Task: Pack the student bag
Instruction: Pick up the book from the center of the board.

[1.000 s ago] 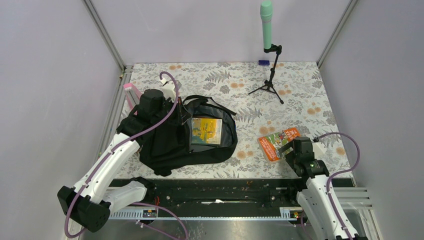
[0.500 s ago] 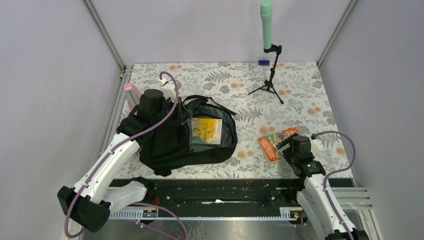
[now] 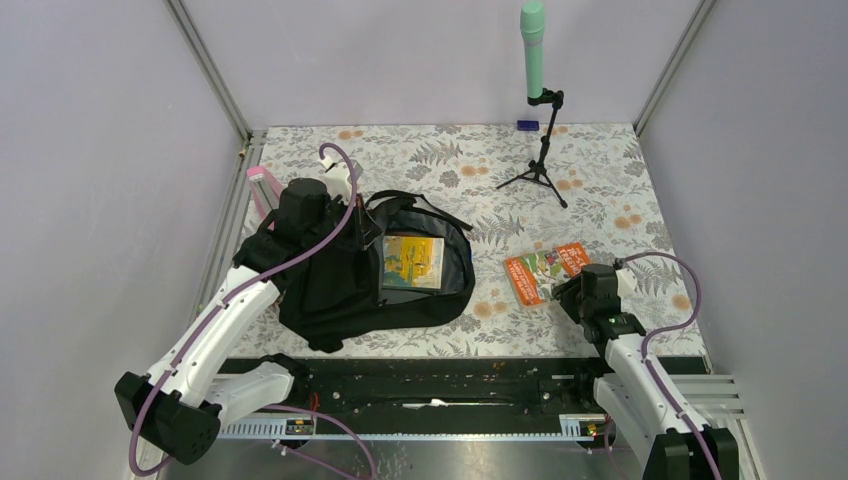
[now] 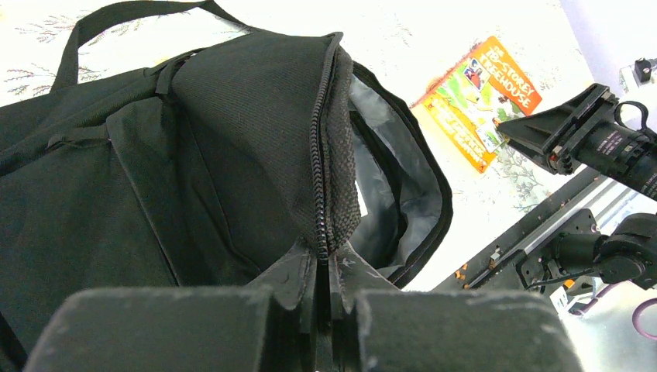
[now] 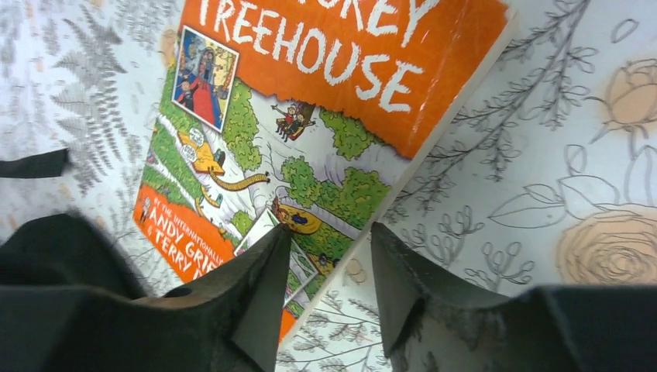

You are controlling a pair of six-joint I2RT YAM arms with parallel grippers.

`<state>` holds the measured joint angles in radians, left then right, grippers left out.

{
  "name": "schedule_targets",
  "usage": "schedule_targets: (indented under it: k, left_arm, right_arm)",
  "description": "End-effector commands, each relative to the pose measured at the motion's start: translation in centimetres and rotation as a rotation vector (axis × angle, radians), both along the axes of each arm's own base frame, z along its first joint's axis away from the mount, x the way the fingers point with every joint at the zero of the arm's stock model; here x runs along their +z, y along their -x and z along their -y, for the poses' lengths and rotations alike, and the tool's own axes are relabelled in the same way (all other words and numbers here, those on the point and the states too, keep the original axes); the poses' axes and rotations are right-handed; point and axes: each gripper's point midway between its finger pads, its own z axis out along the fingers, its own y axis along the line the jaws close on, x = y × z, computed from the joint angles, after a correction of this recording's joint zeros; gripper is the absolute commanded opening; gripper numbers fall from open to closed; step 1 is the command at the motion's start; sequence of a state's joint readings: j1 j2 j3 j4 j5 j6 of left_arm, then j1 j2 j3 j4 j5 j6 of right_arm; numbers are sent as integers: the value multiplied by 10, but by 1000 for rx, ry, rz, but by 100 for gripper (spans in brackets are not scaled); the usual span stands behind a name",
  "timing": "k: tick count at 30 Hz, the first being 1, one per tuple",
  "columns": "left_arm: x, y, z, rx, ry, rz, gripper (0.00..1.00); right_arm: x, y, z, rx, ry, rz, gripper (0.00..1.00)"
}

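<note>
The student bag (image 3: pixel 330 290) lies black and soft at the left, its main compartment open with grey lining and a yellow book (image 3: pixel 413 260) inside. My left gripper (image 3: pixel 358 215) is shut on the zip edge of the bag's raised flap (image 4: pixel 325 155), holding it up; the fingertips (image 4: pixel 304 271) pinch the fabric. An orange "Treehouse" book (image 3: pixel 545 270) lies flat on the floral cloth to the right of the bag. My right gripper (image 3: pixel 572 285) sits low at its near right edge. Its jaws stand apart, one fingertip (image 5: pixel 267 263) over the cover (image 5: pixel 310 101), the other over the cloth.
A green microphone (image 3: pixel 533 45) on a black tripod (image 3: pixel 540 165) stands at the back. A small blue object (image 3: pixel 527 125) lies by the back wall. A pink item (image 3: pixel 262 190) stands left of the bag. The black rail (image 3: pixel 430 385) runs along the near edge.
My right gripper has pushed forward and left onto the orange book's edge, its jaws narrowing. The book has slid left and turned a little. The left arm has kept still.
</note>
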<state>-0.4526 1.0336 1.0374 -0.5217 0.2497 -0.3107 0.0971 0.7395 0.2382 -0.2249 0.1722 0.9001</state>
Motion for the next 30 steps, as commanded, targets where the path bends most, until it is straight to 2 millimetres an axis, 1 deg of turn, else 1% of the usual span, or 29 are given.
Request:
schedule_targets:
  k: [1,3,6,8,11,13,16,17,19,21,27,30]
  left_arm:
    - [27,-12,3,6,32,115,0]
    - [27,-12,3,5,33,114,0]
    - [26,-12,3,6,30,111,0]
    - [25,-13,3,5,29,107,0]
    - [25,-13,3,6,29,107,0]
    - [25,-12,3,7,29,109,0]
    - [26,-13,2,9,27,111,0]
    - [26,-13,2,9,28,112,0]
    - [26,-13,2,9,27,113,0]
    - [26,-13,2,10,25,115,0]
    - [27,-12,2,7,27,118,0]
    - [26,-12,3,3,28,113,0]
  right_arm:
    - [26,-23,-10,60,-26,155,44]
    - [32,-27,-8,64,-7,190,39]
    - [37,-33,-9,84,4,218,28]
    - [40,-37,-11,99,3,224,20]
    - [49,-48,-15,111,-6,264,9]
    - [50,-53,-15,105,-6,276,4]
    - [49,-58,-12,82,-6,280,0]
    - [47,-59,-12,73,-11,282,0]
    - [49,-63,-13,68,-20,303,0]
    - [54,-66,-14,70,-25,327,0]
    - [83,-72,-14,130,35,415,0]
    - [87,-75,-15,157,59,422,0]
